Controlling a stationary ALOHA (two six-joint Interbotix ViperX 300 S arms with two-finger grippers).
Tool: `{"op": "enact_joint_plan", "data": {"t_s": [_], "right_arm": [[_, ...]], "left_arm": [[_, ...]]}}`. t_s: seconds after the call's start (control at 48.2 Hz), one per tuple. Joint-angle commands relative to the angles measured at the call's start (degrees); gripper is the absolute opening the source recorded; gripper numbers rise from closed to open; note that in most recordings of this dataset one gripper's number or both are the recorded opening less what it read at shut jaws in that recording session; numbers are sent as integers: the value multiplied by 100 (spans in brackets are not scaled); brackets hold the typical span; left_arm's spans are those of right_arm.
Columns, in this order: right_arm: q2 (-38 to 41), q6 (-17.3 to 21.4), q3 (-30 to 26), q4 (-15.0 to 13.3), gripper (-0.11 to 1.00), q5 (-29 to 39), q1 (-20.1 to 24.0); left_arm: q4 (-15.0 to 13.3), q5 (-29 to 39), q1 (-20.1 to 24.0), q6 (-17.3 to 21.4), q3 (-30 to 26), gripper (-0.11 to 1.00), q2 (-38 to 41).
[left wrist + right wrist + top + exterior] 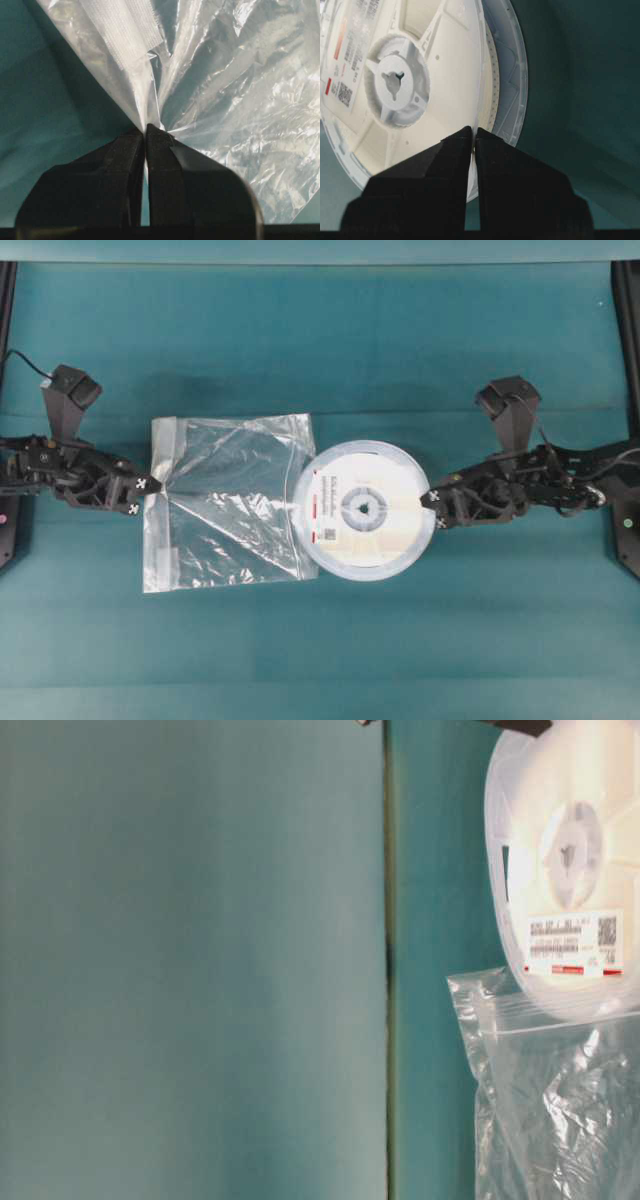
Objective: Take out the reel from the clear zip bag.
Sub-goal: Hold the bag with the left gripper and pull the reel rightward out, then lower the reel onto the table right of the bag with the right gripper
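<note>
At the centre right of the overhead frame the reel [366, 510] lies almost wholly outside the clear zip bag [228, 502], only its left rim overlapping the bag's open edge. The right gripper [429, 502] is pinched onto the reel's rim, while the left gripper [155, 490] is clamped on the bag's left edge at middle left. I judge the task nearly done: only a last short pull remains.
</note>
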Motion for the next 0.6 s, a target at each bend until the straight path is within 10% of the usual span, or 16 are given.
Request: {"op": "enact_joint_plan", "data": {"t_s": [0.0,0.581], "right_arm": [[-176,35,70,53,7,-26,0],[-545,26,404,97,4,-9,-141]], "left_arm": [[18,-26,9,9,-53,0,-9],[18,-26,9,9,-53,0,-9]]}}
